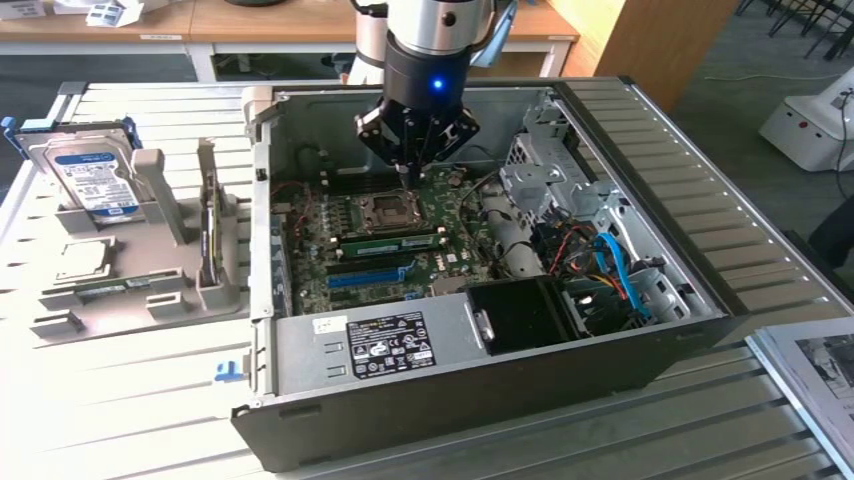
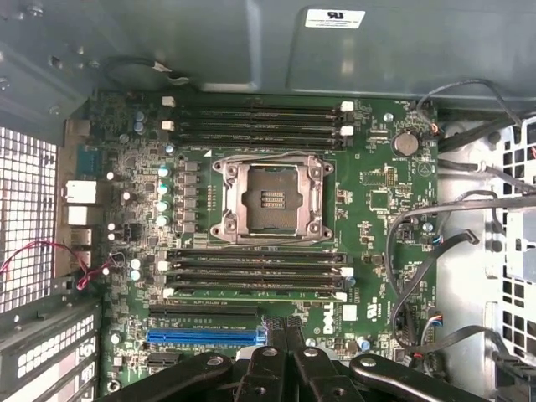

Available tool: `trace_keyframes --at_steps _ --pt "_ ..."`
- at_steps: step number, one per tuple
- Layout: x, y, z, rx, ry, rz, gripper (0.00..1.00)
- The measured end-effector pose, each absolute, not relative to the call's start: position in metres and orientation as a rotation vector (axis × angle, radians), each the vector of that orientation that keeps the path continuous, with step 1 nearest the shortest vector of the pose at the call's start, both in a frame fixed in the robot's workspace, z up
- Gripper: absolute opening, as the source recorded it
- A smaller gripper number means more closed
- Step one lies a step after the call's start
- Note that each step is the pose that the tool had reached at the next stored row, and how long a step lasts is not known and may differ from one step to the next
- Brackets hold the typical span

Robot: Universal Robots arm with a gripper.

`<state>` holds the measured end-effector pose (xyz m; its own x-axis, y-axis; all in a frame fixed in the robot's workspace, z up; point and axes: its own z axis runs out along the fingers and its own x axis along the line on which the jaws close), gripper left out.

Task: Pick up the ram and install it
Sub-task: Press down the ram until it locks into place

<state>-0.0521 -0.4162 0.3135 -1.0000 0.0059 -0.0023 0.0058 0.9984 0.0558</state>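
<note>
Where the tool is: the tool (image 1: 415,168) hangs over the open computer case (image 1: 667,200), which lies in the middle of the counter (image 1: 160,420). Its tips are well above the green board (image 1: 310,270), near the square chip socket (image 1: 390,208).
Tool state: its fingers are pressed together and have nothing between them. The wrist view shows them closed too (image 2: 285,343).
Ram: the ram (image 1: 387,241) is the thin green stick standing on its edge in a slot on the board. It is between the chip socket and the long blue slot (image 1: 367,275). It looks level, but I cannot tell if it is pushed all the way in.
What could go wrong: the tool hangs near the open socket, so a slip on the way down could poke the tiny parts inside.
Another worry: if one end of the ram is not clicked in, a push on the other end could tip it or bend it.
Wires: loose wires (image 1: 607,260) lie near, and a wide swing could snag them.
</note>
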Motion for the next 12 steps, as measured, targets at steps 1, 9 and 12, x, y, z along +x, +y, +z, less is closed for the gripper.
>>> trace_keyframes --at_steps 1,9,12 --pt "-0.0521 -0.4162 0.3134 0.013 3.138 0.088 0.10" --pt "-0.0519 -0.4162 0.3134 0.013 3.141 0.088 0.10" --pt "-0.0517 -0.4162 0.3134 0.013 3.143 0.088 0.10"
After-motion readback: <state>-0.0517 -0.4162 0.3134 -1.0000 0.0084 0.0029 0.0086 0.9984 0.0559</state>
